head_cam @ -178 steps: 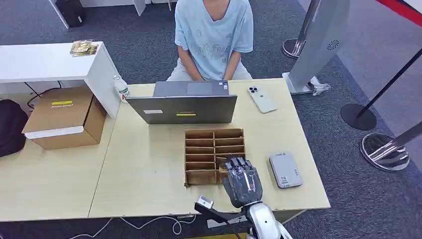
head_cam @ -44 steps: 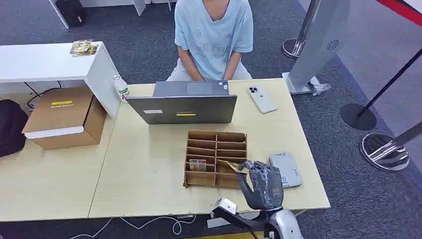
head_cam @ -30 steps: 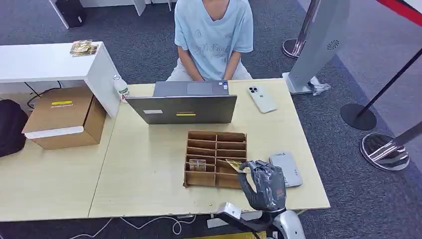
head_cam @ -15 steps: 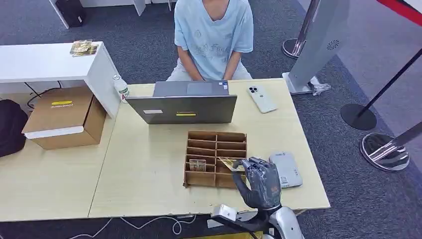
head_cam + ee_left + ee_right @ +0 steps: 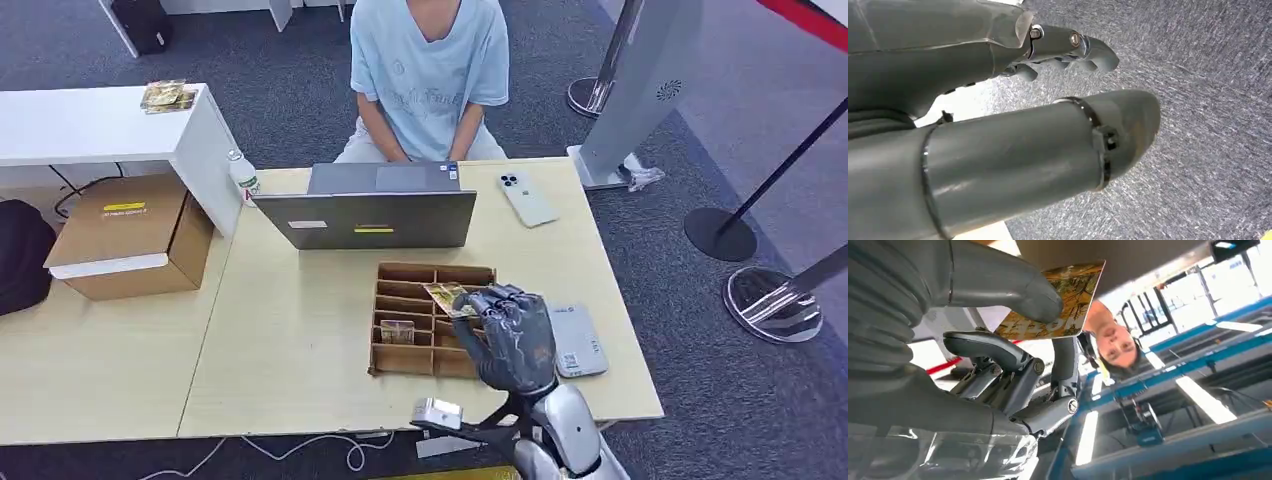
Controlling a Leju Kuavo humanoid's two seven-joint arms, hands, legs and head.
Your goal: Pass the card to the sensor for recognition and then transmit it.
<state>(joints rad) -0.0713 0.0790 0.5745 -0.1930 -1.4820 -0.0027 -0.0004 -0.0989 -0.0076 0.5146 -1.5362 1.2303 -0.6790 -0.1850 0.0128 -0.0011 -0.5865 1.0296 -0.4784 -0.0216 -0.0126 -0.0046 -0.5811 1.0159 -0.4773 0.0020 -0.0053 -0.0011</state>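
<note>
Right hand (image 5: 508, 338) is pinching a patterned card (image 5: 446, 297) between thumb and finger — holding it above the cardboard divider box (image 5: 402, 330) on the worktop (image 5: 300, 330); left hand (image 5: 1068, 47) — can't tell.

An office or exhibition hall: carpet (image 5: 250, 110), desk (image 5: 300, 330), laptop (image 5: 370, 215), stanchions (image 5: 720, 232), ceiling strip lights (image 5: 1205, 400).

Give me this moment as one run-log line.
right hand: pinches patterned yellow-brown card above brown cardboard divider tray | grey flat sensor pad: not reached | left hand: hangs empty over carpet
</note>
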